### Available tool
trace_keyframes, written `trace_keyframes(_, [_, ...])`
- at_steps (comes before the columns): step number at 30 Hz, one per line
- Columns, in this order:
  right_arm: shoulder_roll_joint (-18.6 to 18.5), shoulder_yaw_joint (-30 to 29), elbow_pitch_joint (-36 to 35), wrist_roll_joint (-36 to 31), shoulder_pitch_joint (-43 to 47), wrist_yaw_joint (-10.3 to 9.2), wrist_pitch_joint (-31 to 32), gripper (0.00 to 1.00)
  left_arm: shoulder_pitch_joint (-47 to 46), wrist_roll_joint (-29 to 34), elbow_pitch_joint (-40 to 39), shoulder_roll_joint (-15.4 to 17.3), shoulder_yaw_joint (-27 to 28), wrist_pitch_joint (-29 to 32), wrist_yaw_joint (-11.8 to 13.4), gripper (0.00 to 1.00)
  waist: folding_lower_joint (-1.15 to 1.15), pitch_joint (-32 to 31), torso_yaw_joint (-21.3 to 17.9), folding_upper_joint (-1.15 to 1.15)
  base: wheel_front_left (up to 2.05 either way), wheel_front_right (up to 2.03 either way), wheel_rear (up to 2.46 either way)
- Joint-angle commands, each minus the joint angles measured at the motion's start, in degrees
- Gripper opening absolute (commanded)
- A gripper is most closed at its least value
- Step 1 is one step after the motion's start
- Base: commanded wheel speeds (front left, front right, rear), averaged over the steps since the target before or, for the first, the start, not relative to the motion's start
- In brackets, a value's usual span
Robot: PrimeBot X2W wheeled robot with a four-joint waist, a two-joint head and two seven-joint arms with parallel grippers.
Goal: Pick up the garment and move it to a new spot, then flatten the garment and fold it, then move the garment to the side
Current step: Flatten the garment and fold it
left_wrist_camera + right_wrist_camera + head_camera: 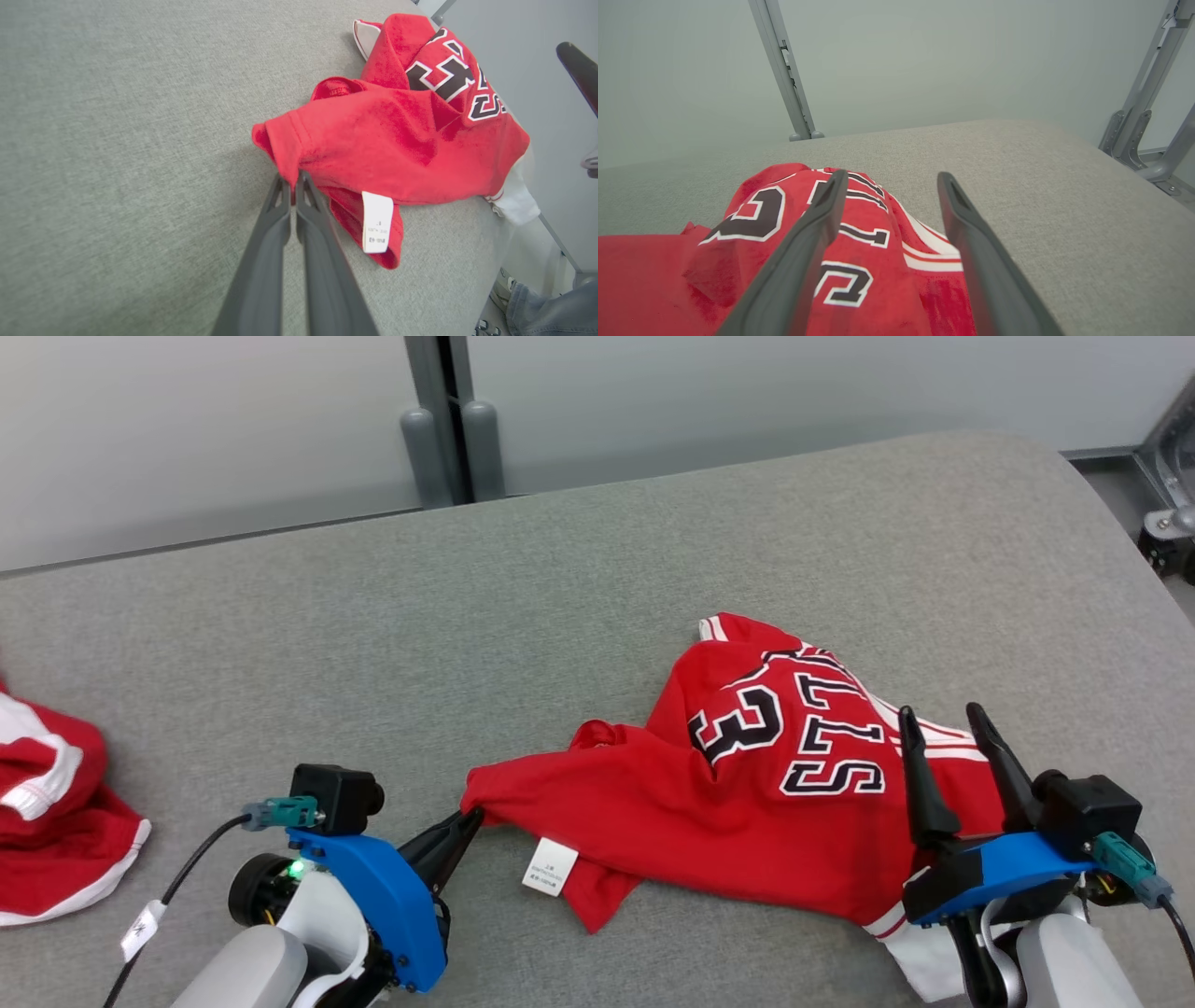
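Note:
A crumpled red garment (747,784) with black-and-white lettering and white trim lies on the grey padded surface (560,597), right of centre. My left gripper (471,819) is shut on the garment's leftmost corner; in the left wrist view the garment (387,140) bunches over the two closed fingertips, left gripper (293,179). A white care label (549,866) hangs from the front hem. My right gripper (941,714) stands open above the garment's right part, fingers apart and holding nothing; the right wrist view shows the right gripper (892,179) over the lettering on the garment (850,261).
Another red-and-white cloth (51,803) lies at the surface's left edge. A grey post (448,420) and pale wall stand behind the far edge. A metal frame (1172,513) is at the right. A person's leg in jeans (551,308) shows below the surface's edge.

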Motion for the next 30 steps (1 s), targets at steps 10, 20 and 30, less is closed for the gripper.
trace_keyframes(10, [-0.08,-3.35,-1.32,-1.58,-0.91,-0.01,1.0,1.0,4.97,-1.87,-11.16,7.46,2.02,2.5,1.92,0.0,0.0,-0.36,7.36,-0.01,0.0,0.0,0.0])
trace_keyframes(20, [-0.09,-4.56,-2.54,-2.26,-1.32,-0.01,2.86,1.0,12.4,-6.23,-13.78,12.24,-0.1,11.56,4.91,0.0,0.0,0.44,10.29,-0.01,0.0,0.0,0.0])
trace_keyframes(30, [-0.09,-5.43,-2.58,-2.94,0.18,-0.01,3.7,1.0,11.3,-6.74,-11.98,9.72,1.17,6.04,2.88,1.0,0.0,-0.75,9.97,-0.01,0.0,0.0,0.0])
